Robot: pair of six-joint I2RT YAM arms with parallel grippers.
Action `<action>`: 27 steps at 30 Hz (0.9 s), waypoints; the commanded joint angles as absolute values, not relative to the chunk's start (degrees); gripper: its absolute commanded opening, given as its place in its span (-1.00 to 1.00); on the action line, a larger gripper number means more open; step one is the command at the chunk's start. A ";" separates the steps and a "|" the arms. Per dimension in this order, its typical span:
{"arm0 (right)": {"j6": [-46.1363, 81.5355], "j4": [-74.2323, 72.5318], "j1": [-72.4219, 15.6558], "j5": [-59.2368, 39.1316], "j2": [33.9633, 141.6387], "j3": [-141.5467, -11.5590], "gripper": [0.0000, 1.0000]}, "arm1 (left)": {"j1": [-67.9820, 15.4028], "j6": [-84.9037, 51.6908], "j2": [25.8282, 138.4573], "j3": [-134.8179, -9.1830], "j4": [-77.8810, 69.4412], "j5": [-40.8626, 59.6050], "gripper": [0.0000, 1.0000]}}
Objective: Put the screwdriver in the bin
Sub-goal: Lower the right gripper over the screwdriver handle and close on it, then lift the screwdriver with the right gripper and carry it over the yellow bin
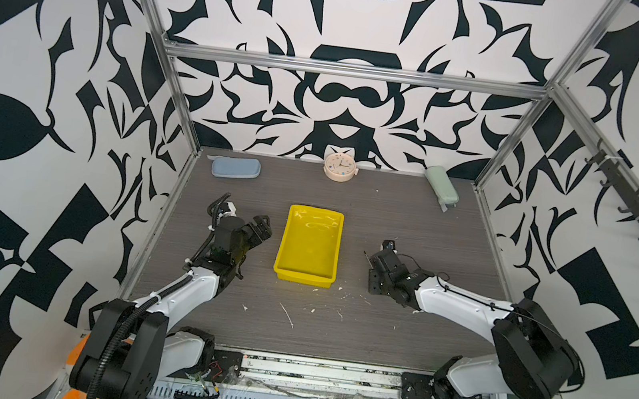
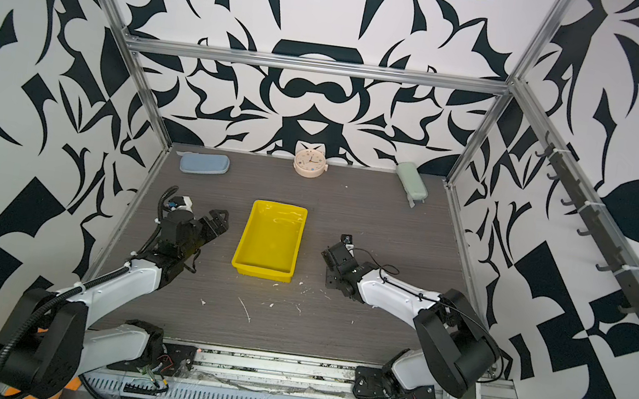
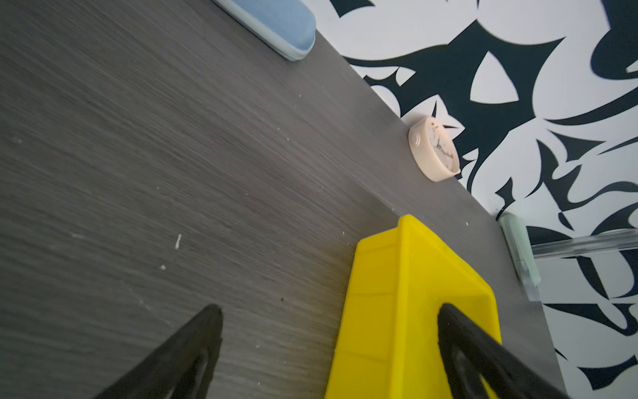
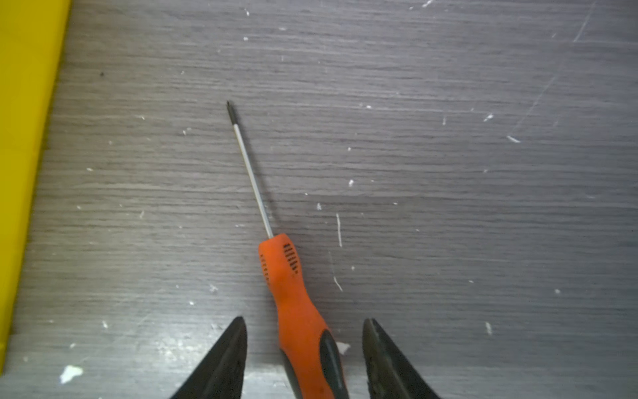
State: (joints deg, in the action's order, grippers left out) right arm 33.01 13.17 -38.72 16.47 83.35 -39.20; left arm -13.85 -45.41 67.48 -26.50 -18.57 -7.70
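The screwdriver (image 4: pixel 297 304) lies flat on the grey table, orange handle with black insets, its thin shaft pointing away from the jaws. My right gripper (image 4: pixel 304 320) is open and straddles the handle, with a gap on each side. In both top views that gripper (image 1: pixel 373 268) (image 2: pixel 328 260) hangs low over the table, right of the bin (image 1: pixel 309 249) (image 2: pixel 268 242). The bin is yellow and empty. My left gripper (image 1: pixel 262 224) (image 2: pixel 219 218) hovers open at the bin's left side. In the left wrist view one finger stands before the bin (image 3: pixel 379 293).
Along the back wall sit a blue-grey pouch (image 1: pixel 236 167), a small round clock (image 1: pixel 340 167) and a pale green pouch (image 1: pixel 442 184). White flecks dot the table in front of the bin. Metal frame posts and patterned walls close in three sides.
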 commanded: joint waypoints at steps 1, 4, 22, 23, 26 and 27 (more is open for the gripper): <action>34.45 10.61 -38.85 17.87 85.87 -40.84 0.10 | -13.71 -44.74 66.71 -33.22 -12.32 -9.37 0.99; 33.69 11.63 -38.85 20.03 88.83 -42.77 0.05 | -13.64 -44.94 66.72 -33.03 -12.31 -9.33 0.99; 45.86 15.87 -39.64 34.12 88.39 -42.43 -0.88 | -13.63 -48.80 68.66 -33.56 -10.72 -11.61 0.99; 45.95 16.43 -39.64 34.91 87.97 -43.15 -1.00 | -13.62 -50.26 68.79 -34.16 -8.81 -13.91 0.99; 48.82 20.09 -40.74 38.32 87.25 -45.81 -1.00 | -13.62 -52.77 69.67 -35.61 -5.12 -16.82 0.99; 49.78 20.57 -41.65 39.42 87.11 -46.38 -1.00 | -13.61 -52.67 70.07 -36.14 -4.73 -16.00 0.99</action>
State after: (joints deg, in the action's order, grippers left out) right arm 45.56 16.91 -39.97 32.95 89.12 -43.03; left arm -13.82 -49.89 69.06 -34.02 -8.71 -12.82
